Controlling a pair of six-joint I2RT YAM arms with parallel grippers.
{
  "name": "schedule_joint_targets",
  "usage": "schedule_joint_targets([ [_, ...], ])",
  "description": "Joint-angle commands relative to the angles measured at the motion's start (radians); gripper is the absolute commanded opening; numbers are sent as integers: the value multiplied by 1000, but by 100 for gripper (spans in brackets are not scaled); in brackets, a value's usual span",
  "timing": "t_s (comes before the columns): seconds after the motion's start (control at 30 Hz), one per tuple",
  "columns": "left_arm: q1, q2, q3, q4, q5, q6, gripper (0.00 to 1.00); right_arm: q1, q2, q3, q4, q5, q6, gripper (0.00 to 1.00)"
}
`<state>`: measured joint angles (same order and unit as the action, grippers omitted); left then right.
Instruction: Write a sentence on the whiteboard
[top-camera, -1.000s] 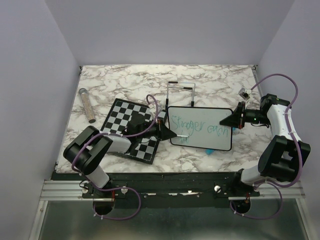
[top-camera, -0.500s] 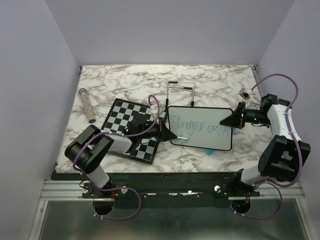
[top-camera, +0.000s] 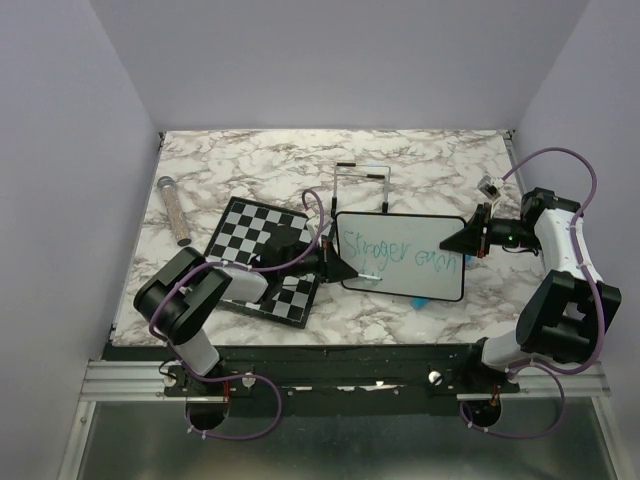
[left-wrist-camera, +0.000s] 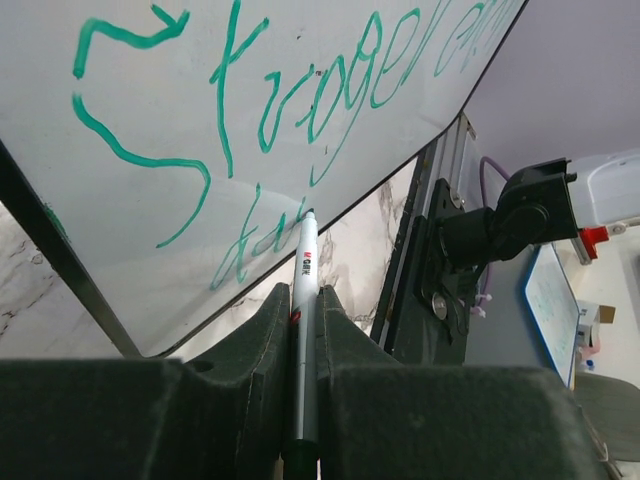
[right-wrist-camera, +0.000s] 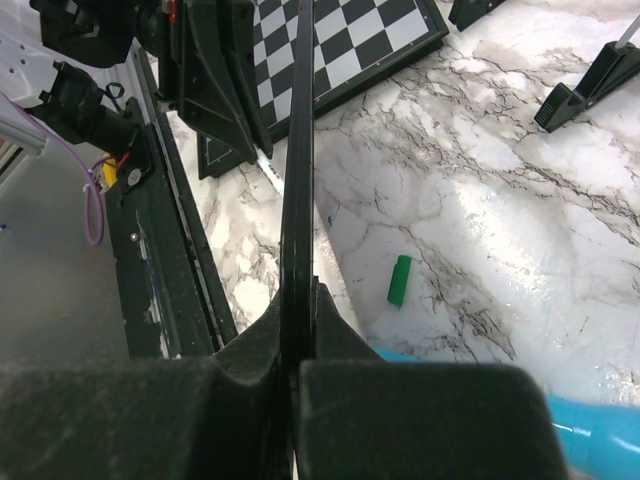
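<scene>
A white marble-patterned tabletop with grey-brown veins (top-camera: 420, 160) is walled on three sides by plain pale lilac panels (top-camera: 330, 60). Left of centre lies a flat black-and-white checkered chessboard with a black border (top-camera: 245, 225), turned at an angle to the table's edges. Further left, apart from it, a greyish speckled cylindrical tube (top-camera: 174, 210) lies on its side near the left edge. Behind the middle stands a thin silver wire-frame stand (top-camera: 362, 185), upright on dark wedge feet. A small green plastic cap (right-wrist-camera: 400, 280) lies on bare marble, and near it shows part of a light blue object (right-wrist-camera: 560, 420), too cropped to identify.
</scene>
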<state>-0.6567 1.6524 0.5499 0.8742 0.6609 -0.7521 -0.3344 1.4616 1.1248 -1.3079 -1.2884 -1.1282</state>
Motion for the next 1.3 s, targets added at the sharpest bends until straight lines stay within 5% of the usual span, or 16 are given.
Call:
schedule_joint_targets([
  [0.0,0,-6,36,54,-37,-13,0,-2,3,27,-28,-31,-27,0],
  [1.27,-1,33,-11,-158,-15,102,0,-2,3,30,-34,-34,-28,1],
])
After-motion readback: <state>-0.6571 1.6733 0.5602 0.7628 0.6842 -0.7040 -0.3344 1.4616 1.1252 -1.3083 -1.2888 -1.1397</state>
